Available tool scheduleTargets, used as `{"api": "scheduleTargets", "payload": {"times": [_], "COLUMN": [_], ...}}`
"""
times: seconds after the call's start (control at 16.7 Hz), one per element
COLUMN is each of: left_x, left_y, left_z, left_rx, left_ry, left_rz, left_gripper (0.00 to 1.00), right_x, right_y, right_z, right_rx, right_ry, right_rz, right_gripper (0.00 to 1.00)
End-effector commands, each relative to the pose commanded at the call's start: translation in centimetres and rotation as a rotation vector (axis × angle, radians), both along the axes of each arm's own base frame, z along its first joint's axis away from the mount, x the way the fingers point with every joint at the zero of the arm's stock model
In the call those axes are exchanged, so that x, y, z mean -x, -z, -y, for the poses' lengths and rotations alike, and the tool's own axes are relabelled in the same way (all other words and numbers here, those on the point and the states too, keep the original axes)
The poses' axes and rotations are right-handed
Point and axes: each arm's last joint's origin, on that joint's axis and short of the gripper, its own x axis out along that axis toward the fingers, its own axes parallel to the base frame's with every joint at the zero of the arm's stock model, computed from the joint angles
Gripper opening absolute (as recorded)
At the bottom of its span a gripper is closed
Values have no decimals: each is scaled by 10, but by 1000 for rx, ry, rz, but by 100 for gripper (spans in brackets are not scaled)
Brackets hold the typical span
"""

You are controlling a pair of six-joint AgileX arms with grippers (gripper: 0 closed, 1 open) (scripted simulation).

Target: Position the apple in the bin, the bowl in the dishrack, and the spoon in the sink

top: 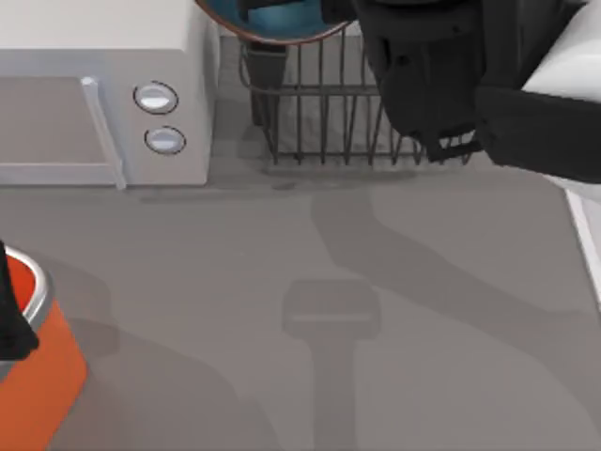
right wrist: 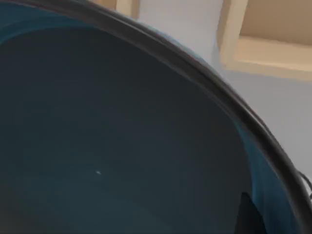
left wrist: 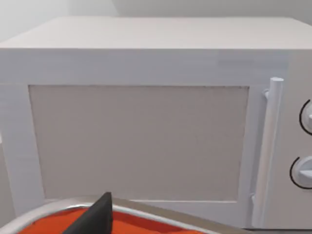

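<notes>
Your right arm is up at the far edge of the top view, carrying the bowl (top: 282, 23) above the dishrack (top: 329, 113); the wrist camera looks straight into its dark teal inside (right wrist: 122, 146). You cannot tell how wide those fingers stand, though the bowl looks held. Bring it down level between the upright bars, clear of the utensil cup (top: 266, 80), and let go only once it's seated. Your left gripper (left wrist: 95, 217) waits over the orange bin (top: 38, 376), beside the microwave (top: 103, 94), fingers unreadable too.
</notes>
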Motion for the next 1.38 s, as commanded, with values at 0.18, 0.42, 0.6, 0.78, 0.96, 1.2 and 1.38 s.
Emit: {"api": "scheduleTargets", "payload": {"times": [0.18, 0.42, 0.6, 0.78, 0.96, 1.2, 1.38], "left_x": [0, 0, 0, 0, 0, 0, 0], "left_y": [0, 0, 0, 0, 0, 0, 0], "left_z": [0, 0, 0, 0, 0, 0, 0], "left_rx": [0, 0, 0, 0, 0, 0, 0], "left_ry": [0, 0, 0, 0, 0, 0, 0], "left_rz": [0, 0, 0, 0, 0, 0, 0], "left_gripper": [100, 100, 100, 100, 100, 100, 100], "right_x": [26, 35, 34, 22, -16, -89, -136], "right_y": [-27, -37, -37, -29, 3, 74, 126], "right_z": [10, 15, 15, 8, -9, -18, -3], "right_rx": [-89, -124, -126, -124, -121, -124, -129], "right_ry": [68, 92, 96, 94, 89, 87, 90], "right_rz": [128, 164, 164, 163, 160, 164, 171], "right_gripper": [0, 0, 0, 0, 0, 0, 0]}}
